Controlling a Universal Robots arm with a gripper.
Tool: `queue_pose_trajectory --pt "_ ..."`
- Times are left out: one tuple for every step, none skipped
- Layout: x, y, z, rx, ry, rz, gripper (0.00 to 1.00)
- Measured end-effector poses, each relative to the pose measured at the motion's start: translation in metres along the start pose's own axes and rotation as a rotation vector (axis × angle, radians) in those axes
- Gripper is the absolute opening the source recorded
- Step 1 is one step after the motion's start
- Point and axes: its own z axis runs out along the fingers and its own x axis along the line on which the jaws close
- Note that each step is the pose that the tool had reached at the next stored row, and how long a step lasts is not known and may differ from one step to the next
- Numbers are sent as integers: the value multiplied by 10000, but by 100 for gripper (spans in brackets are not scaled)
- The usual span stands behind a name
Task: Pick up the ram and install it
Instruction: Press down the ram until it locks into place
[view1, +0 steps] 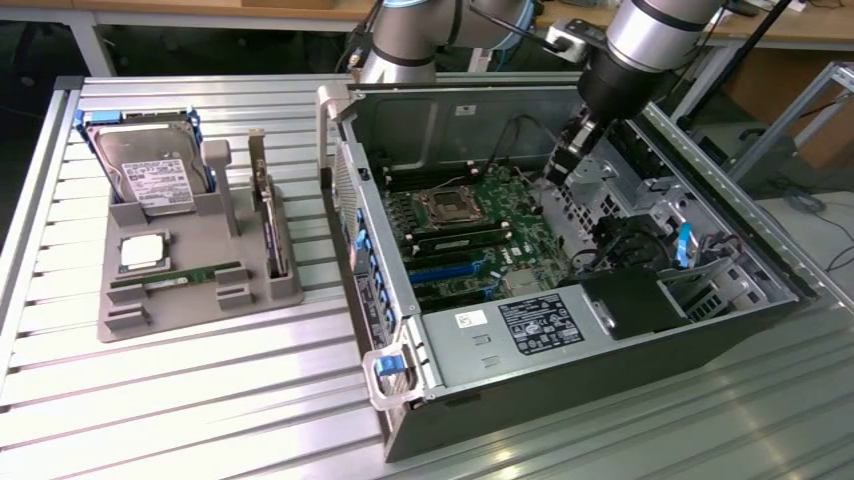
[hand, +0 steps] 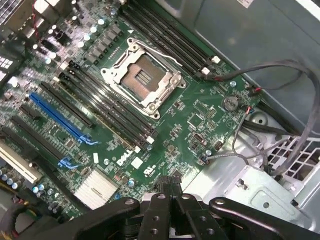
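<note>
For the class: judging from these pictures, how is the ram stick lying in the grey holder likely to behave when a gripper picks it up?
The ram is a thin, narrow green board, so it is probably light and fairly stiff. It stands on edge in a slot of the grey holder, so it should lift straight out but may tip if nudged sideways. Its small chips suggest it is fragile.

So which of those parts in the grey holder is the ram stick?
Find the grey holder on the exterior view's left of the open computer case. The ram lies along its near side, below the silver processor chip: a long, thin green strip, narrower than its neighbours.

A ribbed metal table (view1: 200, 400) carries a grey tray (view1: 200, 300) and computer case (view1: 601, 370).
</note>
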Motion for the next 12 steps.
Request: queue_pose_trajectory --pt "0 0 1 4 -31 453 10" --pt "0 0 1 8 -54 809 10" --pt "0 0 1 14 -87 1319 10" --pt "0 0 1 17 -108 1631 10" --pt "0 0 2 19 -129 1935 10" --pt "0 0 2 23 -150 2254 10" --pt "0 0 2 26 -170 2570 10" --pt "0 0 2 30 -201 3031 10" --pt "0 0 3 34 -227 3433 10" --pt "0 -1 3 37 -243 3678 10" --pt "0 -1 4 41 -262 3972 10" --pt "0 -1 6 46 -291 4407 10"
